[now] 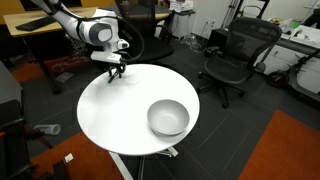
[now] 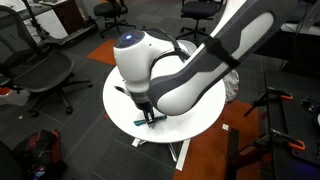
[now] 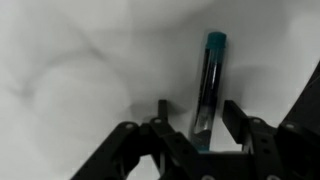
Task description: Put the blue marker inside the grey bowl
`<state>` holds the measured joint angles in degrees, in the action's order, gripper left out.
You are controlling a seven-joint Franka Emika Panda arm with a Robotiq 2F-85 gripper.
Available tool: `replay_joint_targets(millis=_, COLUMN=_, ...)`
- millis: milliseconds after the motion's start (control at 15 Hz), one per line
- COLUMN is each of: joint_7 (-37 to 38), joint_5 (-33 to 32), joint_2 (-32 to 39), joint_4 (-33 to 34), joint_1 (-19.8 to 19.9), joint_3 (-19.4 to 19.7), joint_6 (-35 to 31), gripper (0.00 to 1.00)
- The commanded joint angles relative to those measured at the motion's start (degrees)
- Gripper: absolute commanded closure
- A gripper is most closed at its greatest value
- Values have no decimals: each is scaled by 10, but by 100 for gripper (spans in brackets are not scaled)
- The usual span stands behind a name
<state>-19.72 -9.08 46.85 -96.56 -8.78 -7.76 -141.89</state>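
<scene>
Progress: nothing is in the bowl yet. By my reading the approach is done, while the grasp, the lift, the carry and the drop are all left.
White table [image 1: 100, 110]: round, and it bears both of the task's things.
Grey bowl [image 1: 168, 118]: upright on the table, its deep hollow empty, well apart from the gripper. I cannot make it out behind the arm in an exterior view.
Gripper [image 3: 198, 122]: low over the table near its rim, jaws apart at a middling width. One finger [image 3: 160, 115] stands on each side of the marker, with a gap showing on both sides, so nothing is clamped.
Blue marker [image 3: 208, 80]: apparently flat on the tabletop, its middle between the fingers. It is slim and teal with a brighter far tip and a dark, glossy middle; in an exterior view [image 2: 146, 123] it shows as a thin teal streak under the gripper.
</scene>
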Motion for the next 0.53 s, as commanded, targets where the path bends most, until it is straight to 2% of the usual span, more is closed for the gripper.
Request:
replay_joint_targets(millis=0, joint_7=19, joint_5=-11, joint_2=7, joint_4=13, joint_1=-5, joint_3=6, joint_6=-4, gripper=71)
replay_joint_targets(millis=267, joint_7=19, joint_5=-11, joint_2=7, joint_4=16, joint_1=-5, joint_3=6, joint_6=-4, gripper=99)
replay_joint_targets(millis=467, joint_7=24, joint_5=-11, joint_2=-6, joint_4=5, joint_1=-5, joint_3=8, joint_6=-7, gripper=95)
